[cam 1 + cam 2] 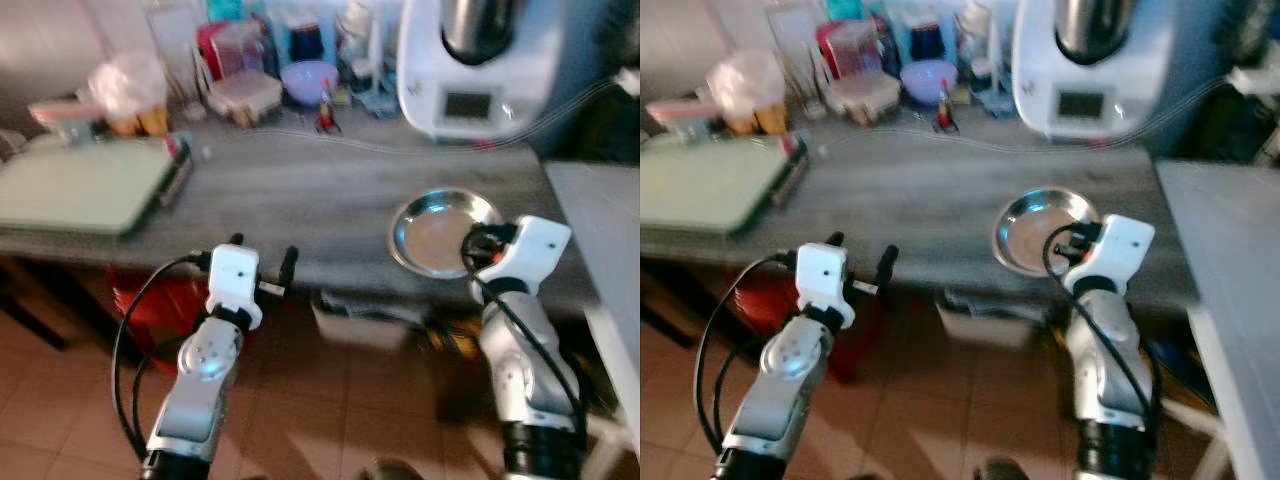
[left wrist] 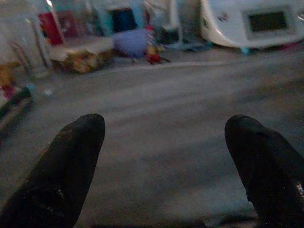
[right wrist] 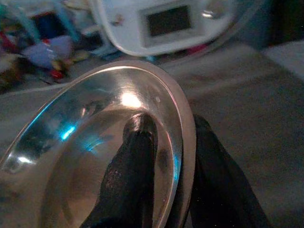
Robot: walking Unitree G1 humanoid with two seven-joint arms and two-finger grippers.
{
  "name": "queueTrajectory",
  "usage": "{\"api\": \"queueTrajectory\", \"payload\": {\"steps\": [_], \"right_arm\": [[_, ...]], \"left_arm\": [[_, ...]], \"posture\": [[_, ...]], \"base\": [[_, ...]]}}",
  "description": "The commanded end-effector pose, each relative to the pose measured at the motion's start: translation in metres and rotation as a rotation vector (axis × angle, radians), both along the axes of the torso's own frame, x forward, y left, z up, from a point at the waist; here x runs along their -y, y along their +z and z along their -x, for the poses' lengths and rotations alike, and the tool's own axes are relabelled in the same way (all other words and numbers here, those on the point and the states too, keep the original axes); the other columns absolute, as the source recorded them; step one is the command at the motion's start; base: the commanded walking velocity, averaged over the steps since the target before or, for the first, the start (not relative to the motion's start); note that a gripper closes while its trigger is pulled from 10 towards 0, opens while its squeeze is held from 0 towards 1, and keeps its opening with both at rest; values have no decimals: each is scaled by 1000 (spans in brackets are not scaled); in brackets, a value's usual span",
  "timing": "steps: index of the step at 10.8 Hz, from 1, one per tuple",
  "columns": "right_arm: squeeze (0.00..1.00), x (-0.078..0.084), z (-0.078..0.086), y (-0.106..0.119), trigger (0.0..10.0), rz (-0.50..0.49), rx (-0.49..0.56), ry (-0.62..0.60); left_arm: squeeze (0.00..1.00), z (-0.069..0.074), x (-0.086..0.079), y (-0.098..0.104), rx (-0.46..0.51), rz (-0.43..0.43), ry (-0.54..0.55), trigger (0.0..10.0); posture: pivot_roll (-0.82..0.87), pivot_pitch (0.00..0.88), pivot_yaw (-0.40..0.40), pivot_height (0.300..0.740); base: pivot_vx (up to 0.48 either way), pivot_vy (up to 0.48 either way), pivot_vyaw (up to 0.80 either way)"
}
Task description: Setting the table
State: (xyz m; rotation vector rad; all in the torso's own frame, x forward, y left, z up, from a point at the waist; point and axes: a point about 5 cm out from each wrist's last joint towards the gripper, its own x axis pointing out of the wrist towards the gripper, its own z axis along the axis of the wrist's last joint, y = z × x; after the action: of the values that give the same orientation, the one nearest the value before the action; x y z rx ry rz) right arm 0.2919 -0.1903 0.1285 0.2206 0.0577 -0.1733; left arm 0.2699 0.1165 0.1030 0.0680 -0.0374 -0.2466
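Right gripper [image 3: 166, 156], clamped on the right rim of a round, shallow stainless-steel plate [image 1: 440, 232]: one black finger [image 3: 135, 166] lies inside the dish, the other passes under the rim (wrist view). The plate is held well above the front edge of the grey wood-grain counter [image 1: 290, 190], not touching the surface. Left gripper [image 1: 262, 262], fingers spread apart and holding nothing, hovers at the counter's front edge, well apart from the plate.

Behind the plate stands a white kitchen appliance with a dark display [image 1: 475, 75]. To the robot's left lies a pale green rectangular board [image 1: 85, 185]; along the back wall is a blurred cluster of containers, among them a lilac bowl [image 1: 308, 80].

Step in hand, as judged: placing or carrying the plate. A rim pinch gives little leverage, so the plate should be kept level and moved slowly, set down flat before release, and the lower finger withdrawn without dragging the plate off the edge.

Count: one plate, one appliance, one board, one lilac bowl, two grippers; the containers are too blurred to count.
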Motion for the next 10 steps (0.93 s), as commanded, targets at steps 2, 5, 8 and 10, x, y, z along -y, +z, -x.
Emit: {"api": "queueTrajectory", "payload": {"steps": [2,5,8,10], "right_arm": [[0,-11,-8,-8,4275,-58,-38,39],[0,-22,-20,-33,10000,-94,-196,58],[490,-21,-35,-31,10000,-98,-173,45],[612,-13,-53,-19,10000,-95,-134,13]], "left_arm": [[0,1,-12,-3,-23,-13,53,10000],[0,2,-16,-6,-51,-7,81,10000],[0,3,-17,-6,-65,0,85,10000],[0,3,-15,-6,-65,3,78,10000]], "posture": [[-36,27,48,740],[-21,33,50,740],[-15,35,49,740],[-11,38,51,740]], "base": [[0,0,0],[0,0,0],[0,0,0],[0,0,0]]}}
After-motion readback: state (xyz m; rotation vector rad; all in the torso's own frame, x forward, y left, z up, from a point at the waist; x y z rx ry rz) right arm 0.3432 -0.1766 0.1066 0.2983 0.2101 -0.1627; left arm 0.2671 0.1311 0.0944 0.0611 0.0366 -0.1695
